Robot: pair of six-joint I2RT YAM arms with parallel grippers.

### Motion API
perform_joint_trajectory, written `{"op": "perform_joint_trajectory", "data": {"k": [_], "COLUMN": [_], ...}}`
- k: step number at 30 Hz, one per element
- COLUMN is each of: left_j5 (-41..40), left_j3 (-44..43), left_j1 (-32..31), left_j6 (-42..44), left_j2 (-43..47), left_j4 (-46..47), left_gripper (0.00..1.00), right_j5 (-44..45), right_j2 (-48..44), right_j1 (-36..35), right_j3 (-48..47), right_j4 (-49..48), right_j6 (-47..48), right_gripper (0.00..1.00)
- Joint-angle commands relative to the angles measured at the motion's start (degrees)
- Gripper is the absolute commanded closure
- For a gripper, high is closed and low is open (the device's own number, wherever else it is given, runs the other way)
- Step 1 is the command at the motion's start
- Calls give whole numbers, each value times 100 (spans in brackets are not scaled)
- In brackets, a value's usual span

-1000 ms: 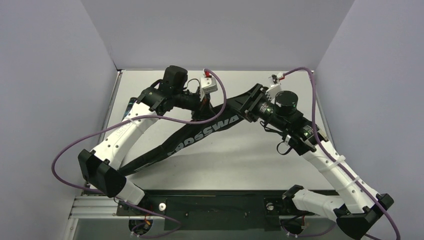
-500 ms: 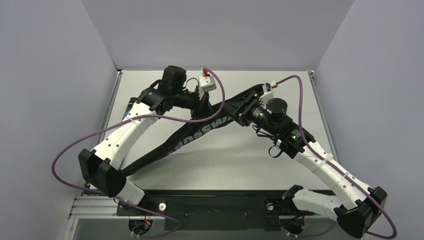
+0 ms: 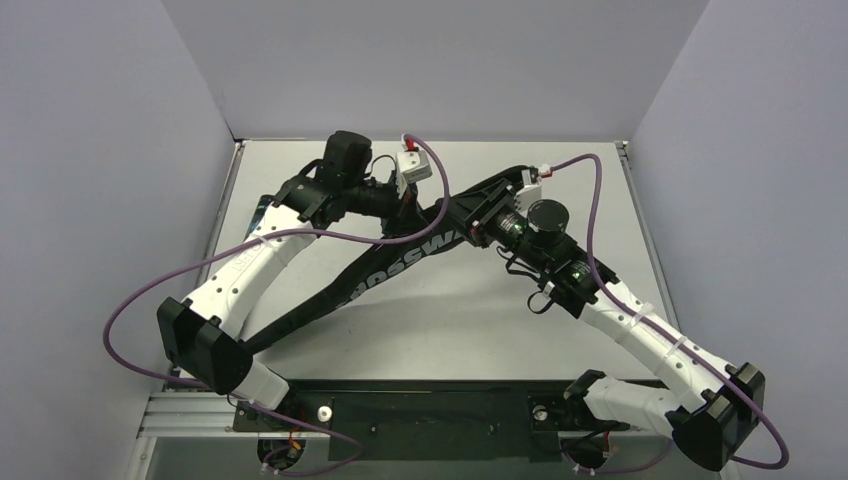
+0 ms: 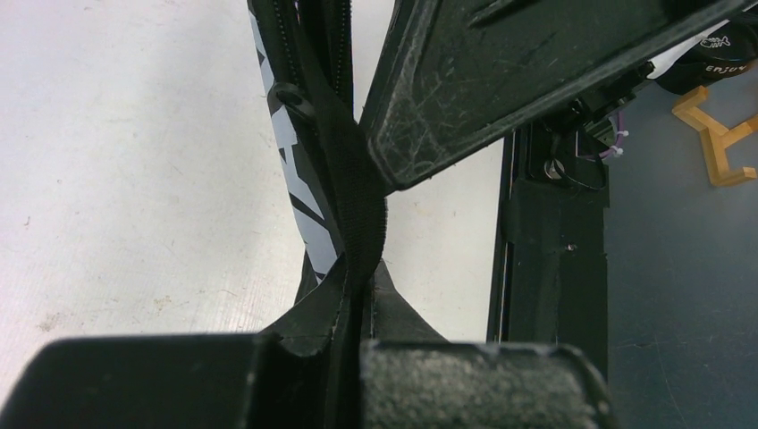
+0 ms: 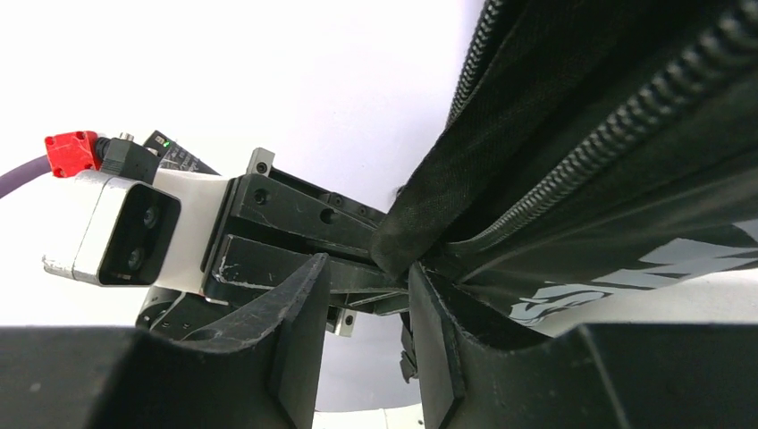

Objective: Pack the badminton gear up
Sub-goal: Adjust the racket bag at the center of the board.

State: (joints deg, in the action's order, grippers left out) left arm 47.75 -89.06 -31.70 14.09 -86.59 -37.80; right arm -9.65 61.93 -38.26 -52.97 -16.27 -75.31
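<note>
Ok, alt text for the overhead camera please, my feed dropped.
A long black CROSSWAY racket bag slants diagonally over the pale table. Both arms reach in over its far half, with the left claw and right claw nearly meeting there. Whether either claw grips the bag cannot be told from this angle.

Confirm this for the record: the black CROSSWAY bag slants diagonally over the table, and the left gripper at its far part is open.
One thing is wrong. The left gripper is not open: it is shut on a strip of the bag's fabric, as the left wrist view shows. The rest stands: the bag slants diagonally over the table, with that gripper at its far part.
</note>
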Motion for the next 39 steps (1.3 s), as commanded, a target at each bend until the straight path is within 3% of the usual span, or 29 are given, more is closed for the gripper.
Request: {"op": "perform_joint_trajectory", "data": {"k": [1,8,15,20,35,39], "left_j5": [264,271,314,362,469,521], "left_j3": [-68,-54,20,41,160,160], "left_j1": [-2,-11,-20,-26,-68,-85], "left_j6": [-45,-21,-16,-18,15,48], "left_j2": [299,322,382,425,520,541], "left_j4": [417,386,359,342,263,197], "left_gripper": [100,100,100,100,100,100], "right_j5": [241,762,1878,2524,2728,2525], "right_j2": [83,-113,-522,-613,-439,-227], "right_j1": [-103,-200,-300,-300,-103,61], "right_j3": [44,329,610,1025,850,534], "right_j4": [-737,-1035,-1022,-1680,-2323,-2451], "right_j6": [-185,-105,559,1027,1398,1507], "right_gripper": [67,72,77,81,87,94]}}
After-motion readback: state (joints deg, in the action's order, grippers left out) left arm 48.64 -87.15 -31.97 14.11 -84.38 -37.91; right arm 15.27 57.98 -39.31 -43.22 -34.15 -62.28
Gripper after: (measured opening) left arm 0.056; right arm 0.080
